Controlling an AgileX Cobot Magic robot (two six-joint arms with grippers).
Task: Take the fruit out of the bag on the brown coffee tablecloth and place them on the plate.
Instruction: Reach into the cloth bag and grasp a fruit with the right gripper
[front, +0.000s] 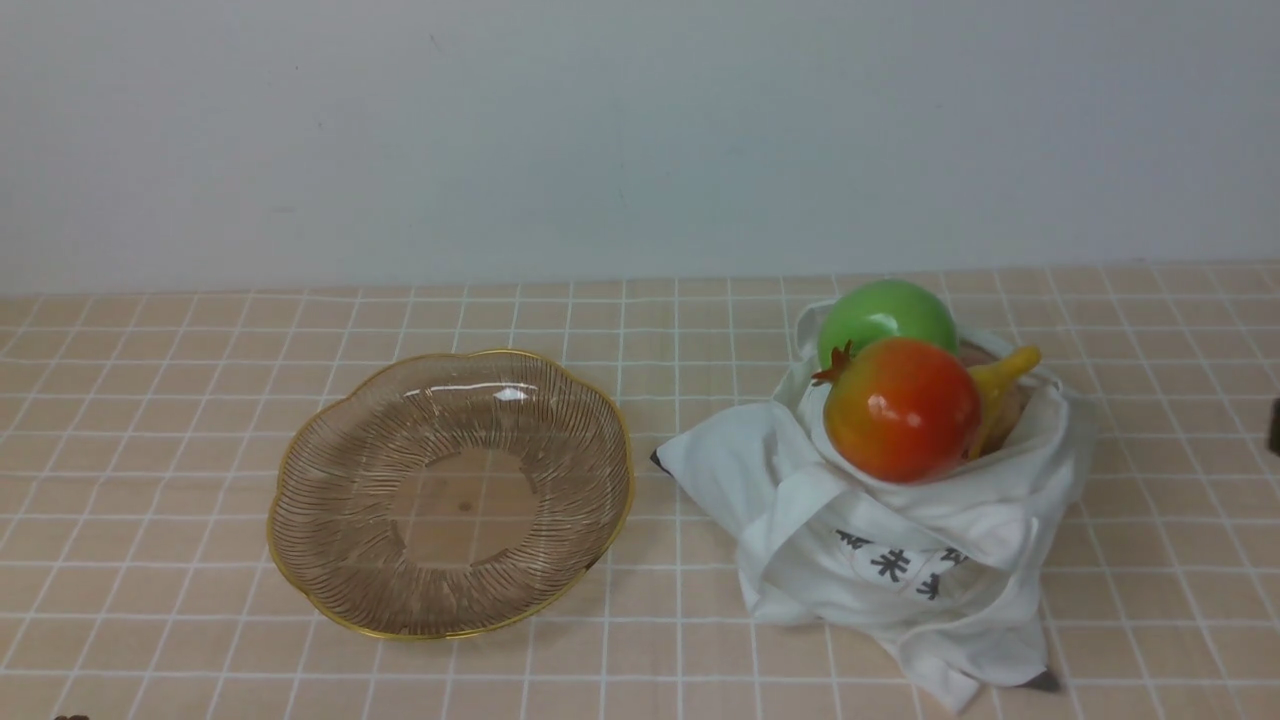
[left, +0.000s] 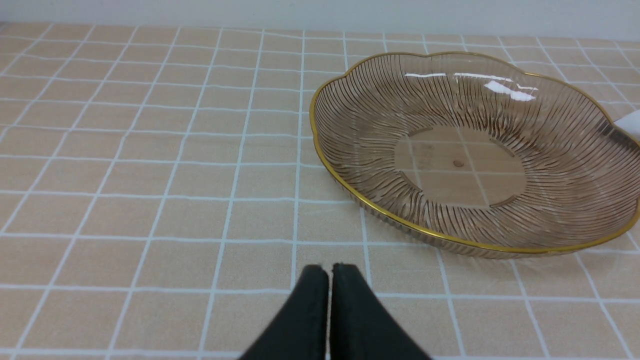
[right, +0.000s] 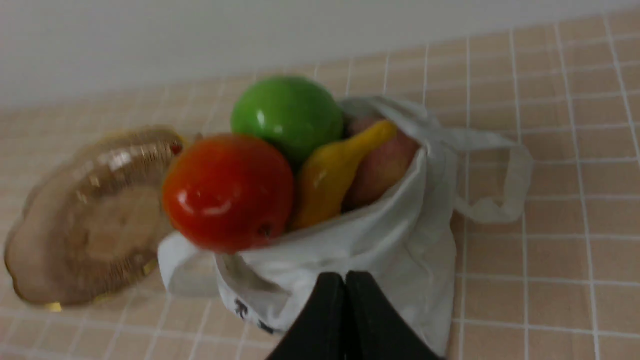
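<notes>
A: Where does the fruit sit?
B: All of it sits in the mouth of the bag (front: 900, 590), on the robot's right side of the tablecloth (front: 150, 450). The pomegranate (front: 902, 410) rides on top at the front. The green apple (front: 886, 312) touches it from behind, and the banana (front: 1000, 385) is wedged beside them with its tip poking up. The right wrist view also shows a pinkish fruit (right: 385, 165) tucked behind the banana.
A: How will they handle?
B: They look glossy and hard, probably light, so I judge them slippery. The pomegranate is round and wide. The jaws should open fully and close across its middle, clear of the little brown crown (front: 833, 363). The bag is soft, slumped cloth, so it may drag along or tip if a finger snags it.
A: And the grippers?
B: The right gripper (right: 345, 277) hangs near the bag's front, fingers pressed together, gripping nothing. The left gripper (left: 329, 272) is likewise closed and empty, over bare cloth near the plate (left: 312, 115).
A: The plate?
B: It is clear ribbed glass with a gold scalloped rim and nothing in it, just beside the bag on the robot's left. I think it is fragile, so fruit should go down gently.
A: Any writing?
B: There are black printed characters (front: 890, 565) on the bag's front, creased by folds, and I cannot read them. I see no brand.
</notes>
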